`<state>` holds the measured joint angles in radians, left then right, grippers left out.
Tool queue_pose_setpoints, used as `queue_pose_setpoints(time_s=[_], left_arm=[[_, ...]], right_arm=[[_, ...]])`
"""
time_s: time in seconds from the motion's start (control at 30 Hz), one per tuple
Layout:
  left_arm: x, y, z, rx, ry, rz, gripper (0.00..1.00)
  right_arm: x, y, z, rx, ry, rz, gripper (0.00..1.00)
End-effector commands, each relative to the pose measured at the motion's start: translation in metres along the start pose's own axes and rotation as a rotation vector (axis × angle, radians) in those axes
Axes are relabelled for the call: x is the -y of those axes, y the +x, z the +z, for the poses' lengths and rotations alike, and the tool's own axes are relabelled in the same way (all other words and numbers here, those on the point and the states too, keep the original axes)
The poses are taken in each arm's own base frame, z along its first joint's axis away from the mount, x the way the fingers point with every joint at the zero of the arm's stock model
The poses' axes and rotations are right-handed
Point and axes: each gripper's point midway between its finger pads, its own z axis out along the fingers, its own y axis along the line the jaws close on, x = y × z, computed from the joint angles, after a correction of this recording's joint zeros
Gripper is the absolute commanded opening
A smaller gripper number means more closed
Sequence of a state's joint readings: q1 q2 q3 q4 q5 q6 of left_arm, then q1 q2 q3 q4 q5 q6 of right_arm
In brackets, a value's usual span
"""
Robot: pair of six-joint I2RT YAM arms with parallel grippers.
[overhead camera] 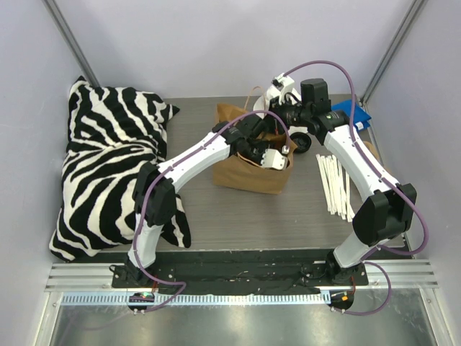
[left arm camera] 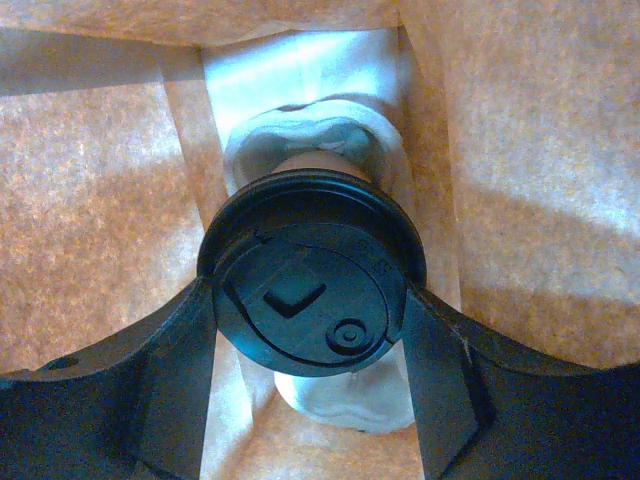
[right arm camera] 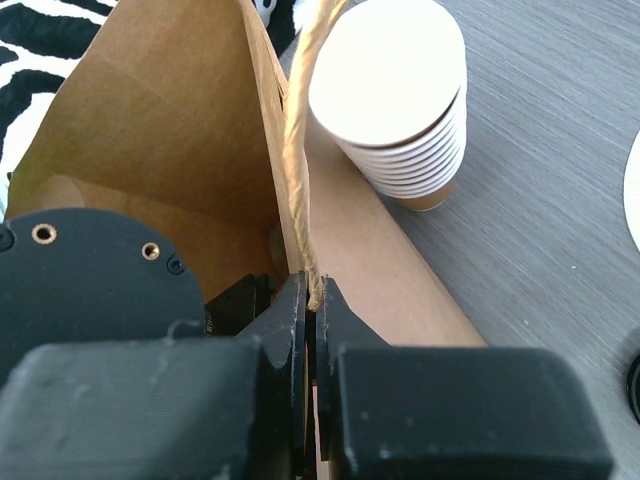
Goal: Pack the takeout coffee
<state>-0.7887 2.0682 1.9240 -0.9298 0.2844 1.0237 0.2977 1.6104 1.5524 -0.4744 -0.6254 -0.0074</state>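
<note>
"Right jaws, low in our wrist frame, are pressed together on the twine handle. Why?"

"We judge it holds the paper bag open. Our left jaws clasp the takeout coffee at frame centre — inside the bag."

Bright, even light overhead; warm amber dimness inside the bag.

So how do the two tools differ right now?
The left tool stands wide, fingers against both sides of the black-lidded takeout coffee; the right tool is pinched shut on the twine handle of the paper bag. The left tool sits down inside the bag; the right tool is at its top edge. Both are black.
</note>
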Motion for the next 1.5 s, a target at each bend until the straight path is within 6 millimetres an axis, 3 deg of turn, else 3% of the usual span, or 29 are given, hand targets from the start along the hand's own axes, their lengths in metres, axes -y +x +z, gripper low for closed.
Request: queue_pose_setpoints(time_s=[0.0,0.13,0.17,0.27,0.77,1.47], left_arm=[[0.013,0.025,-0.009,-0.064,0.054,-0.116,0.62],[0.008,0.015,-0.018,-0.037,0.032,-0.113,0.66],[0.005,0.014,-0.021,-0.030,0.018,-0.113,0.75],[0.002,0.010,-0.025,-0.021,0.005,-0.105,0.77],[-0.004,-0.021,-0.059,0.075,-0.056,-0.037,0.78],[-0.011,-0.041,-0.093,0.183,-0.168,-0.026,0.77]], right_arm=[[0.008,-0.009,-0.006,0.026,0.042,-0.052,0.01],[0.007,-0.009,-0.005,0.027,0.036,-0.051,0.01],[0.007,-0.009,-0.004,0.027,0.033,-0.051,0.01],[0.007,-0.010,-0.004,0.031,0.041,-0.056,0.01],[0.016,-0.035,-0.014,0.152,0.127,-0.134,0.01],[0.006,-0.028,-0.017,0.155,0.080,-0.187,0.01]])
